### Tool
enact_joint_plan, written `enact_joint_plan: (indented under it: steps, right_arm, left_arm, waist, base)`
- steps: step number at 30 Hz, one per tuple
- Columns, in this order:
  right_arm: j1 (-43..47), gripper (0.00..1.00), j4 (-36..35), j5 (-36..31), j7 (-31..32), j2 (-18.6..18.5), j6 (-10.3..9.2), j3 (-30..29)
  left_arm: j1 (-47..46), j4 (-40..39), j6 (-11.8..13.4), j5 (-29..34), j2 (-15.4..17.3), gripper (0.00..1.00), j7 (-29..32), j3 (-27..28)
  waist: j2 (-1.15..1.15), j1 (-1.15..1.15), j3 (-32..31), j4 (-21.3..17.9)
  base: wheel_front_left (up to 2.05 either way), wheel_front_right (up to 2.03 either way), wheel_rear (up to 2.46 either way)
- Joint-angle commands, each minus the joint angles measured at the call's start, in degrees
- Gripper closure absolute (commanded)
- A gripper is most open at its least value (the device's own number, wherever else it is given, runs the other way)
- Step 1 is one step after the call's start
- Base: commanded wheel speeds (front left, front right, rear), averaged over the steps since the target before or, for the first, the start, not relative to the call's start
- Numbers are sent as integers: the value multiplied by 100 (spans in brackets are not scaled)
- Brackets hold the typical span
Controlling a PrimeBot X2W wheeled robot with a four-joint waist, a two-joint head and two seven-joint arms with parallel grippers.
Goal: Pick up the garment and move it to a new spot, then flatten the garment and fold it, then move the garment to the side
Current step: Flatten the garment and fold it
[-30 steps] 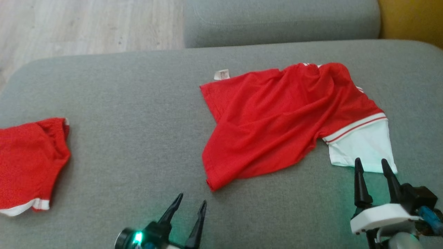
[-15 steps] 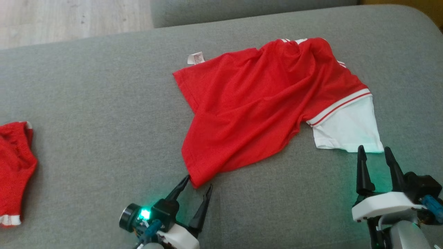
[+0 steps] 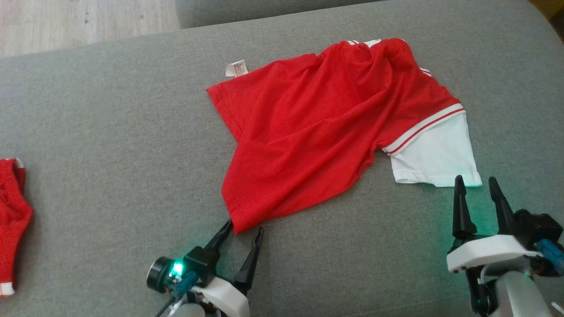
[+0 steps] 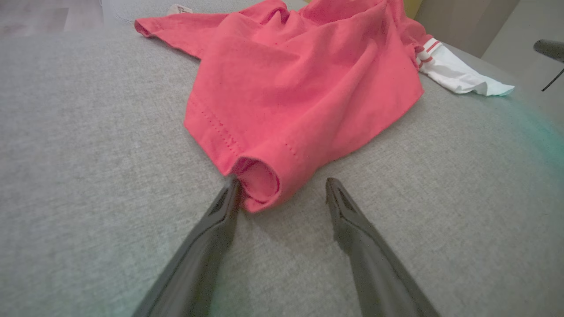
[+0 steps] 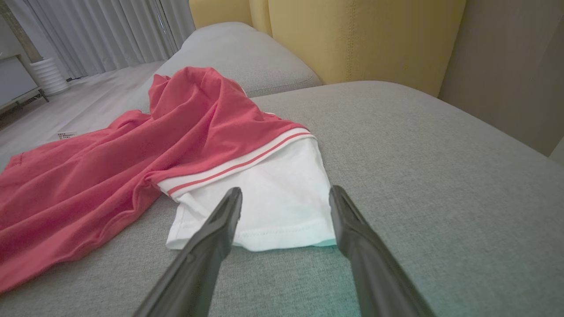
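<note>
Head view is showing the shirt (image 3: 317, 132) lying rumpled on the sofa (image 3: 110, 132), the left gripper (image 3: 245, 225) at its hem corner (image 3: 240, 220) and the right gripper (image 3: 476, 178) at its white sleeve (image 3: 434, 160), fingers spread empty, likely risking shallow pinches slipping off the loose cloth.

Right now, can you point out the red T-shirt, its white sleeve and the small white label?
red T-shirt (image 3: 308, 132), head view, middle of the red body.
white sleeve (image 5: 282, 198), right wrist view, middle of the white cloth.
white label (image 3: 235, 68), head view, centre of the tag at the shirt's far corner.
</note>
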Motion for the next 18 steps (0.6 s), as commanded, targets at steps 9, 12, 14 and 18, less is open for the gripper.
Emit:
enact_joint_plan:
  steps: [9,12,14,18]
  right_arm:
    - [-279,0,-80,131,-69,-125,22,25]
    - [-391,0,82,185,-69,-175,22,-105]
    - [-502,0,322,216,-69,-231,22,-209]
    - [-842,0,865,213,-34,-384,22,-390]
  left_arm:
    - [-295,-240,-50,-254,9,100,-29,77]
    - [-296,-296,-66,-339,9,100,-29,54]
    - [-271,-349,-72,-399,9,100,-29,47]
    - [-198,-410,-81,-475,9,100,-29,17]
  waist:
    - [0,0,99,11]
    - [0,0,110,23]
    - [0,0,115,43]
    - [0,0,144,125]
  base:
    - [0,0,0]
    - [0,0,0]
    - [0,0,0]
    - [0,0,0]
